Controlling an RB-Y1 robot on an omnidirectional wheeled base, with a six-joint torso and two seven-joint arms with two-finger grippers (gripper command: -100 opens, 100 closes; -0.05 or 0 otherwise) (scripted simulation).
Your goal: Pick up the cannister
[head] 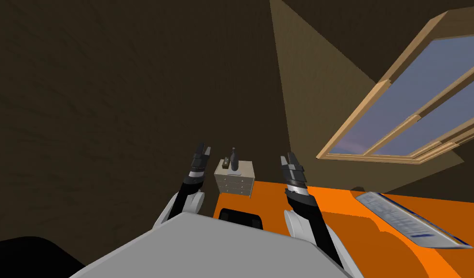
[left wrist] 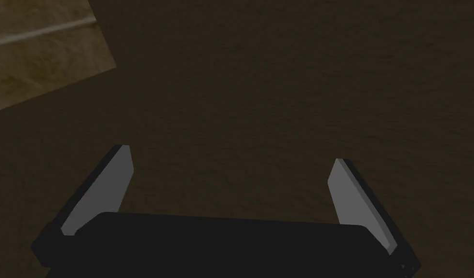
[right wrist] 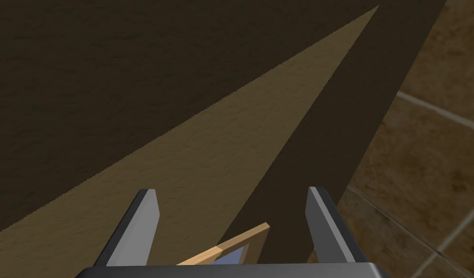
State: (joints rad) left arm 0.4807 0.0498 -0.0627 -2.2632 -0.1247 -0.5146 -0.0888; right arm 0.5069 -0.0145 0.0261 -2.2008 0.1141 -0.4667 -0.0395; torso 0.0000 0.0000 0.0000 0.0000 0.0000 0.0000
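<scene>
Left wrist view, fingers: the two thin light grey blade fingers [left wrist: 110,188] of the left gripper [left wrist: 232,154] stand wide apart, with nothing between them.
Right wrist view, fingers: the two light grey blades [right wrist: 144,227] of the right gripper [right wrist: 232,189] are spread just as wide and hold nothing.
Left arm pose: in the head view the dark forearm rises from beside the chest, wrist straight, gripper pointing up and forward, in the air.
Right arm pose: raised the same way on the other side, about level with the left, also touching nothing.
Dresser: a small beige chest of drawers [head: 236,181] stands on the orange floor [head: 337,212] against the dark brown wall, seen between the two grippers and well beyond both.
Cannister: two small things stand upright on the dresser top, a tall dark grey narrow-necked vessel [head: 234,160] and a squat dark box-like item [head: 225,163] just beside it. I cannot tell which is the cannister.
Floor, right side: a flat white panel with blue markings [head: 409,222] lies below a light wood-framed window [head: 356,116].
</scene>
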